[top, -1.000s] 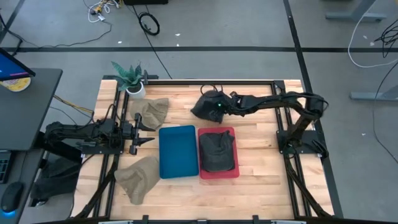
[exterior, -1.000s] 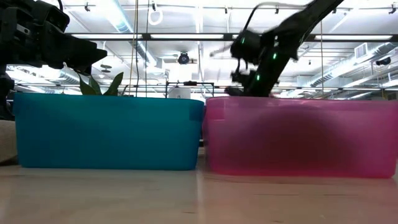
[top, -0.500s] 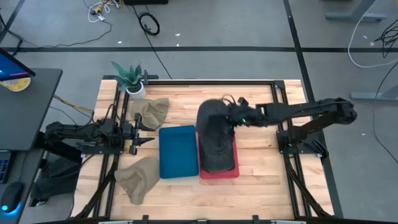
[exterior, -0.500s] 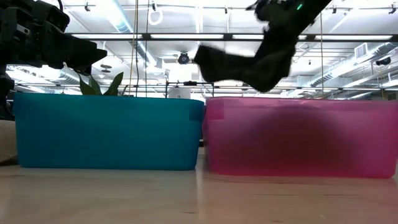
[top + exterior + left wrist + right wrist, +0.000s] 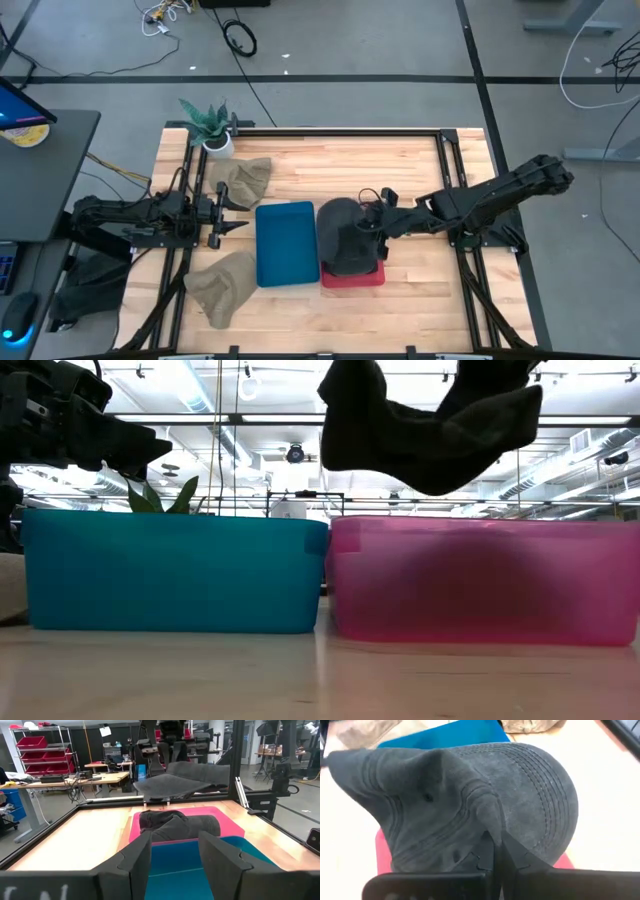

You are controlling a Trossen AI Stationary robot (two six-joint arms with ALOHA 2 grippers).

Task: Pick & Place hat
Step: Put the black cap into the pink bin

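Note:
A dark grey hat (image 5: 343, 232) hangs in the air over the red bin (image 5: 352, 279), held by my right gripper (image 5: 373, 226), which is shut on it. The low view shows this hat (image 5: 420, 430) above the bin's rim (image 5: 480, 525). A second dark hat (image 5: 177, 825) lies inside the red bin. My left gripper (image 5: 226, 214) waits open at the table's left, beside the blue bin (image 5: 287, 243). Two tan hats lie flat on the wood, one far-left (image 5: 245, 178) and one near-left (image 5: 222, 285). My right gripper pinches a raised fold of the hat's cloth (image 5: 487, 817) between its two fingers, where the crown meets the stitched brim (image 5: 542, 795). It reaches in from the table's right. The hat is lifted clear and droops below the fingers over the red bin.
A potted plant (image 5: 212, 125) stands at the far-left corner. A black frame (image 5: 440, 140) borders the wooden table top. Bare wood shows on the far side (image 5: 380, 165) and along the near edge (image 5: 400, 310).
My right gripper has lifted the dark hat off the table's far side and carried it toward the near edge. The hat rose clear of the wood and now hangs over the red bin, closer to the low camera.

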